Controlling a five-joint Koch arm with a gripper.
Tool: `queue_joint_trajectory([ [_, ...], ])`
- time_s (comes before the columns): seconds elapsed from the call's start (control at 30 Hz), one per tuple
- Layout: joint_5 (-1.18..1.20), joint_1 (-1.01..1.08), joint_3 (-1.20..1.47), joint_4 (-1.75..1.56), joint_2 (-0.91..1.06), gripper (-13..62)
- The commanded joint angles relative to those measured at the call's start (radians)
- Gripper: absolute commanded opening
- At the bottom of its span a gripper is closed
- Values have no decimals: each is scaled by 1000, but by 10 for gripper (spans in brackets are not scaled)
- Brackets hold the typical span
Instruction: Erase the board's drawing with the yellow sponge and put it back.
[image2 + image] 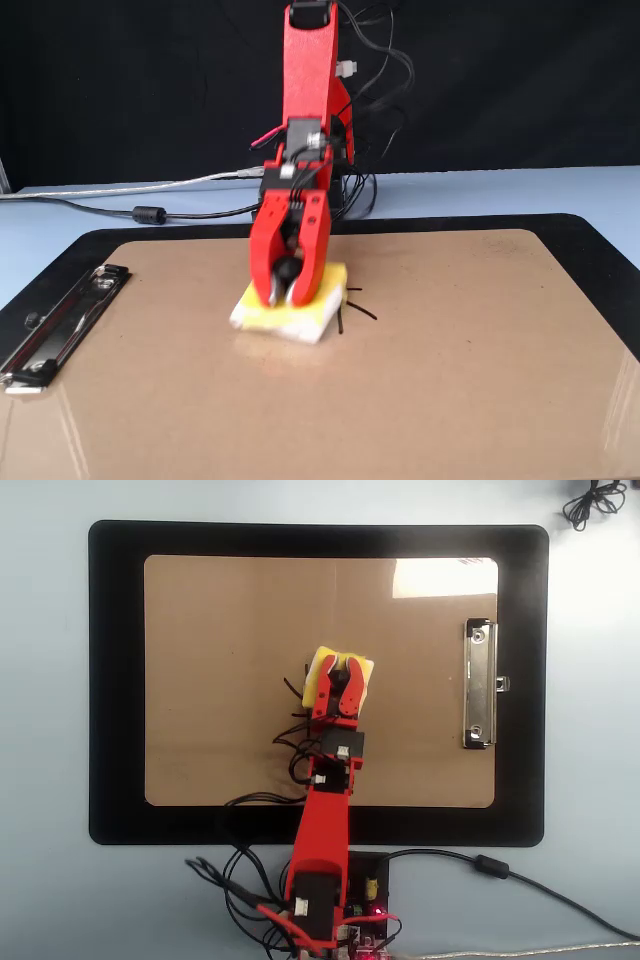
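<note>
The brown board (220,620) lies on a black mat, with its silver clip (480,685) at the right in the overhead view and at the left in the fixed view (60,325). The yellow sponge (326,663) rests on the board's middle; it also shows in the fixed view (295,318). My red gripper (340,668) stands over it, shut on the sponge's black knob (288,270), and presses it to the board. A few black marker lines of the drawing (357,308) stick out beside the sponge; they also show in the overhead view (293,687). The rest is hidden under sponge and arm.
The black mat (115,680) frames the board on a pale blue table. My arm's base (330,900) and its cables sit at the bottom edge in the overhead view. A grey cable (500,870) runs off right. A small black cable (590,502) lies at the top right corner.
</note>
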Motion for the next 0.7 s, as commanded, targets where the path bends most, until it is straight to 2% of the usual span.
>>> queue_joint_trajectory([
  [0.0, -31, -12, -11, -64, -52, -80],
  [0.1, -35, -21, 109, -109, 9, -80],
  [0.23, -34, -28, 476, -144, 331, -80],
  [0.37, -37, -101, 607, -141, 515, -80],
  [0.47, -77, -156, 471, -143, 344, -80],
  [0.67, -107, -158, -107, -160, -218, -80],
])
